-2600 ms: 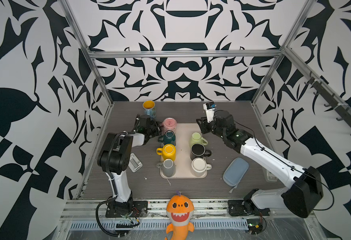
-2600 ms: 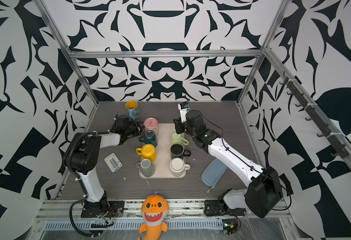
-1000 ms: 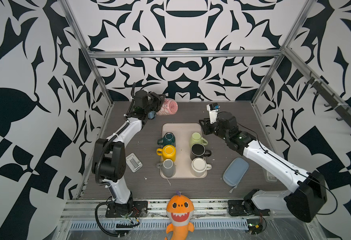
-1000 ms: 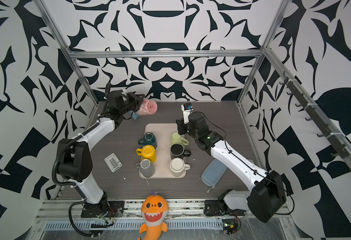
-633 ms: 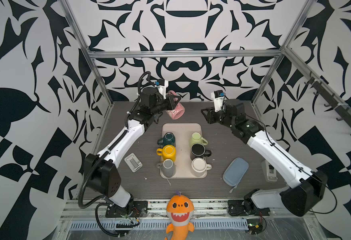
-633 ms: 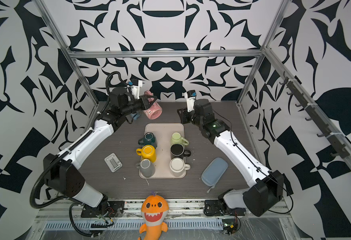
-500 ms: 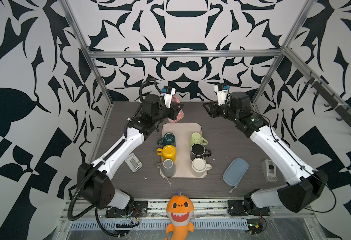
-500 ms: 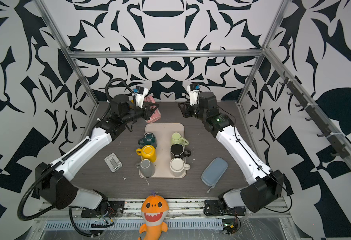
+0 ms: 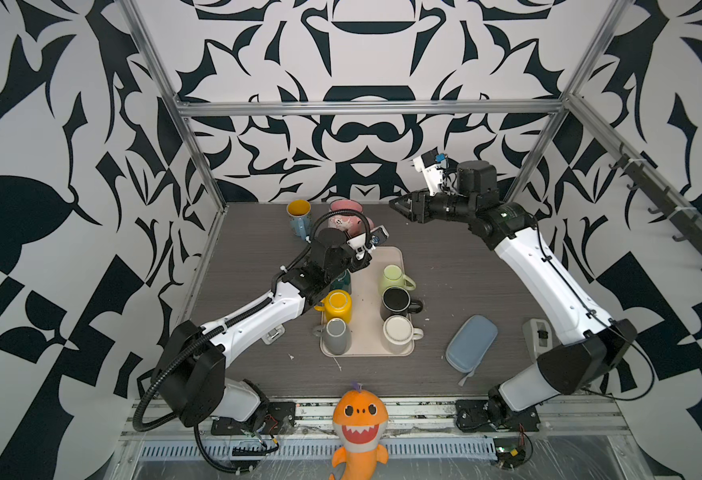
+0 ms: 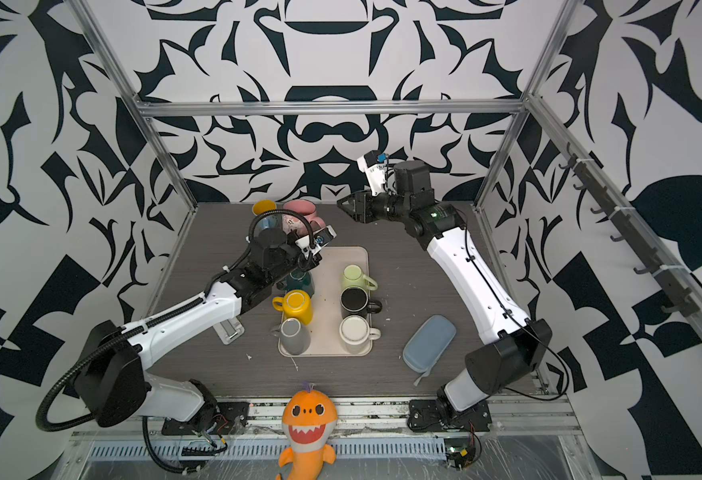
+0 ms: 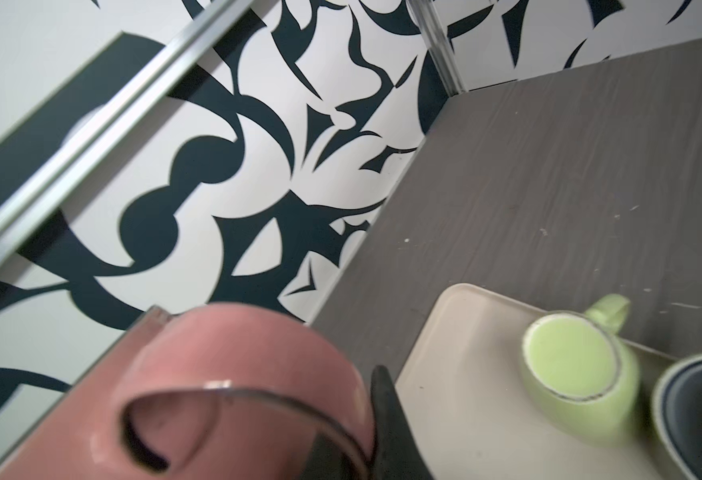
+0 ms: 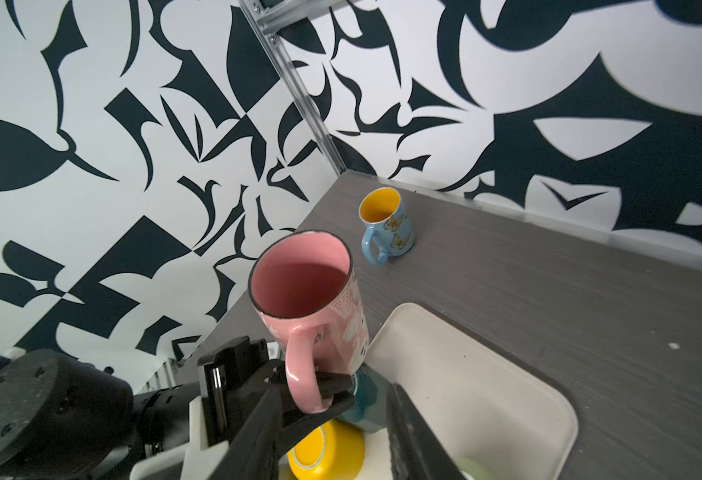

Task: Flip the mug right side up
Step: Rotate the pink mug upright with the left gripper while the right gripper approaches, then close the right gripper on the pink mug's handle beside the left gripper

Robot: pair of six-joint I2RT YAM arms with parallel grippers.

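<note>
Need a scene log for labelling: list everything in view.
pink mug: 1, pink, upright, held in the air near the tray's far end
blue mug: 1, blue, yellow inside, far table edge
tray: 1, beige, centre
teal mug, yellow mug, grey mug: tray's left column
green mug, black mug, white mug: right column
pouch: 1, blue-grey, right of tray
shark plush: 1, orange, front
left gripper: shut on pink mug's handle
right gripper: open, empty

Occlusions, blur, cropping

Pink mug [image 11: 233,390] was blurred and cut off in the left wrist view; left arm [image 9: 328,257] hid the teal mug [image 9: 341,282].
</note>
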